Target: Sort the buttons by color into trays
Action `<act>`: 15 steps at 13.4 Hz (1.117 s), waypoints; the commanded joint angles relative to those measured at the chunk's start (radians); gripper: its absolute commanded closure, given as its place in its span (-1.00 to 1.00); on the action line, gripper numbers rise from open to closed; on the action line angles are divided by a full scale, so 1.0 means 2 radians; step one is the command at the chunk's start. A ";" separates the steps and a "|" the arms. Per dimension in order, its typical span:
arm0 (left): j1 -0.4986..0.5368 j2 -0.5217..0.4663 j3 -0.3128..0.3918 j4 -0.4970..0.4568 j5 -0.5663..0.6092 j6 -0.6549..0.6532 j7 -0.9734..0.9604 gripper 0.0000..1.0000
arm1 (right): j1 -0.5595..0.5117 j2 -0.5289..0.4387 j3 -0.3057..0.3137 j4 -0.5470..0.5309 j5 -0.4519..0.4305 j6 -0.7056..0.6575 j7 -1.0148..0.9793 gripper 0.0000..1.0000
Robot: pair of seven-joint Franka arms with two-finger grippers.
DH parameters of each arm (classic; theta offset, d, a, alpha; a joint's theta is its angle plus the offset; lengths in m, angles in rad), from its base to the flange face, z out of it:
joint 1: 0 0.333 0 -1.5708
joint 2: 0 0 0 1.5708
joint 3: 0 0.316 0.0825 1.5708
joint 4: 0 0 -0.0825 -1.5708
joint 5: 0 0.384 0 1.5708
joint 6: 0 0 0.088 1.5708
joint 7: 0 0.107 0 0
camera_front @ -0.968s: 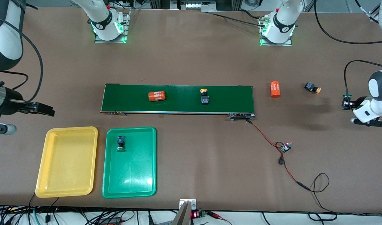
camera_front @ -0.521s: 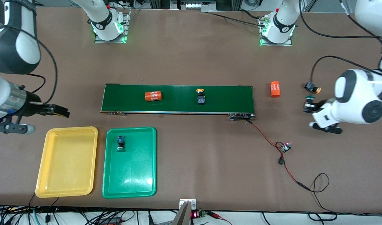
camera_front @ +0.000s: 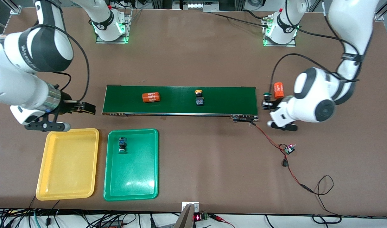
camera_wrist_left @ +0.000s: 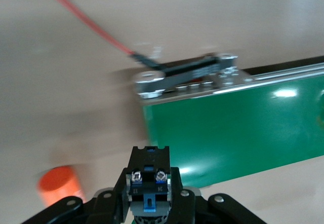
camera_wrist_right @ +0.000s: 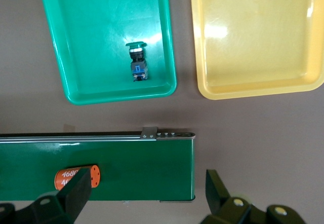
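The left gripper is clamped on a green-capped push-button switch with a black and blue blocky body, held in the air just off the dark-green belt's end toward the left arm's end of the table. In the left wrist view the switch sits between the fingers, its two metal terminals and blue tab showing. The right gripper hangs with its fingers apart over the bare table at the belt's other end, above the trays.

Three switches show: the held one, a second green-capped switch and one yellow-capped switch with a black body. Two orange cylinders printed "4680" show: one lying on the belt, one lying on the table beside the left gripper.

The yellow-capped switch lies on the belt, near its middle. There are two shallow rectangular plastic trays with rounded corners, side by side, nearer to the front camera than the belt. The green tray holds the second green-capped switch, lying on its side in the part nearest the belt. The yellow tray, toward the right arm's end, holds nothing.
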 commanded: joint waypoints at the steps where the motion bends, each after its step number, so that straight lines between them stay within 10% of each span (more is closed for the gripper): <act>1: -0.027 0.016 -0.019 -0.009 -0.008 0.041 -0.049 0.79 | 0.012 -0.001 -0.001 -0.007 0.003 0.000 0.005 -1.00; 7: -0.040 0.027 -0.040 -0.036 -0.008 0.085 -0.076 0.56 | 0.016 0.006 -0.001 -0.007 0.003 -0.007 0.033 -1.00; 8: -0.039 0.026 -0.043 -0.036 -0.008 0.082 -0.078 -0.93 | 0.018 0.006 -0.001 -0.007 0.003 -0.007 0.033 -1.00; 15: -0.011 -0.035 -0.043 -0.010 -0.030 0.024 -0.079 -1.00 | 0.058 0.015 -0.002 -0.006 -0.006 -0.001 0.050 -1.00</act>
